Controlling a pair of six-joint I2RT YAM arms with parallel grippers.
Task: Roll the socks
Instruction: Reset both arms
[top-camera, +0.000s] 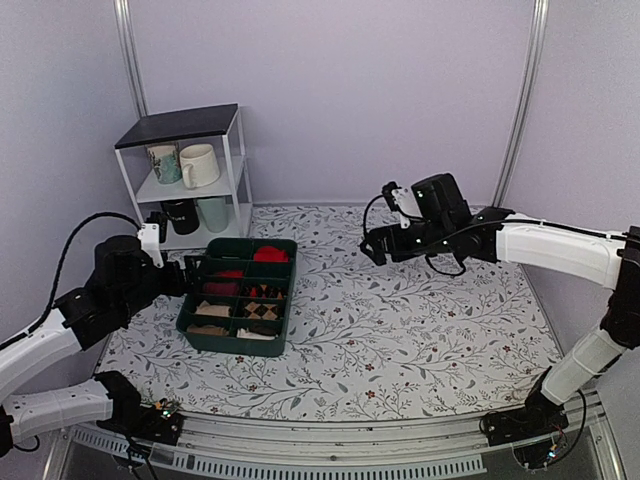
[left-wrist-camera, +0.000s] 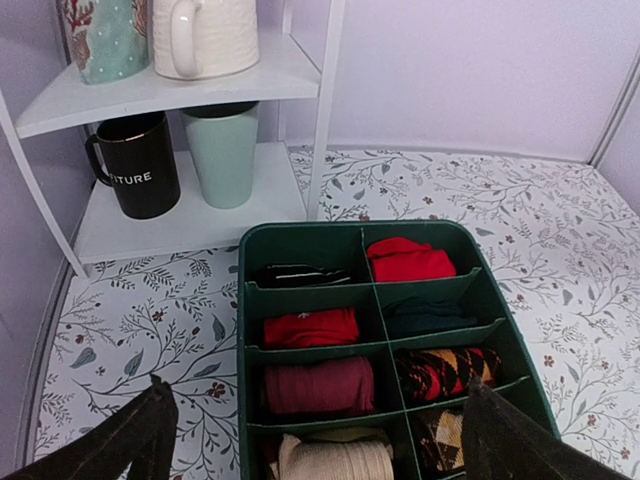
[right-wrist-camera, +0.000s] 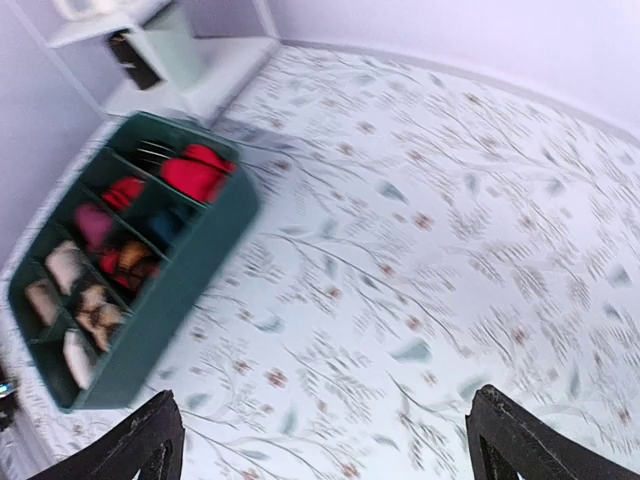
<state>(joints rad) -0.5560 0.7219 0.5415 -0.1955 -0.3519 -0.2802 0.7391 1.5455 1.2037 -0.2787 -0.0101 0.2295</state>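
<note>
We show the left arm (top-camera: 40, 345) and right arm (top-camera: 560, 250): white link shells, black joint housings, black cables (top-camera: 75, 240) looping at each wrist. The left claw (left-wrist-camera: 315, 400) and right claw (right-wrist-camera: 325, 415) each carry two black tapering fingers (left-wrist-camera: 140, 435).

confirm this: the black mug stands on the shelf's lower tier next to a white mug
No. The black mug stands on the lower tier of the shelf next to a pale green cup; the white mug is one tier up. The left wrist view shows it.
</note>
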